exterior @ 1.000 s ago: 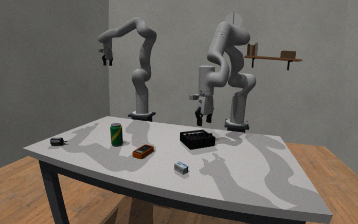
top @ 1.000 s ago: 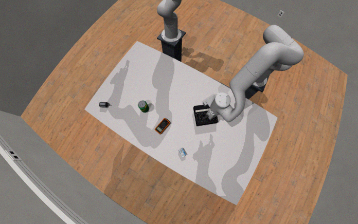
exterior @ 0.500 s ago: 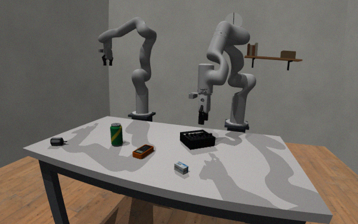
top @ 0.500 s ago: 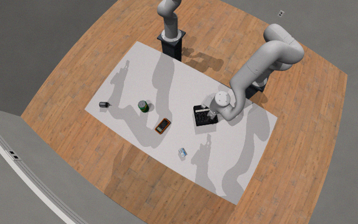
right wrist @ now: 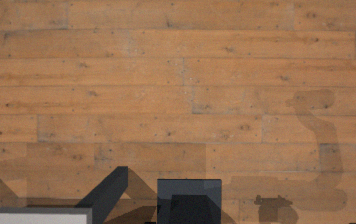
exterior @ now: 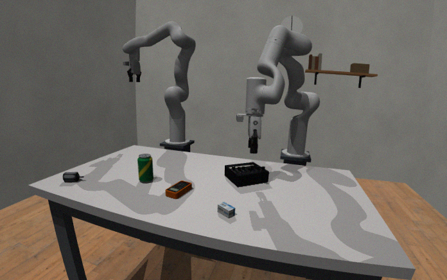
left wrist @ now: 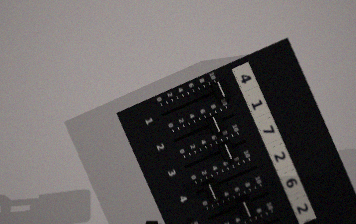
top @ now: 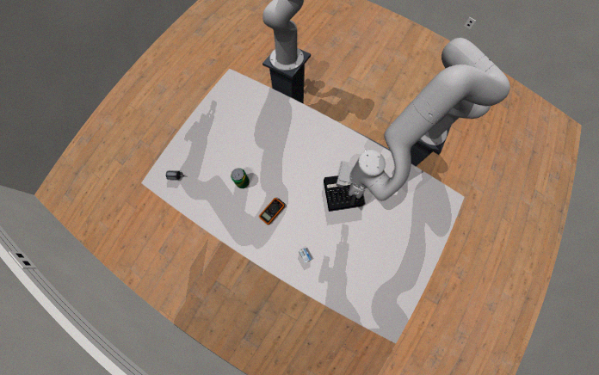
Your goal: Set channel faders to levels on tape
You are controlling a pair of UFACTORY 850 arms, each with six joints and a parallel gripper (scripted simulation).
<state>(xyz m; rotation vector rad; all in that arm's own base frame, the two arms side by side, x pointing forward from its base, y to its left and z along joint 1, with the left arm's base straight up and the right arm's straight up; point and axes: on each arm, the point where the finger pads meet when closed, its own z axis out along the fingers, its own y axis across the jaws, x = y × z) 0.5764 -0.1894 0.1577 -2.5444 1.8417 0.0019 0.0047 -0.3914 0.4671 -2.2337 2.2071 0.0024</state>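
Across the white table top (top: 309,154) (exterior: 184,217) (left wrist: 100,50) (right wrist: 40,217), you have two arms mounted along the far edge in the exterior view. Your left arm (top: 424,110) (exterior: 268,52) reaches over the lighting desk, while your right arm (top: 285,44) (exterior: 181,65) is raised well apart from it.

Your left gripper (top: 355,199) (exterior: 253,150) points down above the lighting desk (top: 344,205) (exterior: 247,179) (left wrist: 140,137), fully spread and holding nothing; your right gripper (exterior: 134,79) is likewise wide apart with nothing in its grasp, high up.

Off to one side of the desk, you have an upright green can (top: 239,178) (exterior: 145,168), then an orange multimeter (top: 272,211) (exterior: 178,189) between can and desk, a dark cylindrical thing (top: 174,175) (exterior: 70,176) lying well apart, and a small blue-and-white box (top: 305,255) (exterior: 226,210) nearer the exterior viewpoint. None of these touches the desk.

Only the left wrist view lets you read the tape (left wrist: 274,142): 4, 1, 7, 2, 6, 2. The first fader (left wrist: 221,89) sits near its 10 end, under a 4, so it is unset; you cannot identify the master. The right wrist view gives you mostly wooden floor (right wrist: 150,70). Only the exterior shows you the wall shelf (exterior: 340,72).

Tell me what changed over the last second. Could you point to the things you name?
The left gripper (top: 354,199) (exterior: 253,149) turned about its upright axis; its fingers now nearly line up in the exterior view. Nothing was gripped or released. The right gripper (exterior: 134,79) and the lighting desk (top: 332,205) (exterior: 251,180) (left wrist: 305,112) stayed put.
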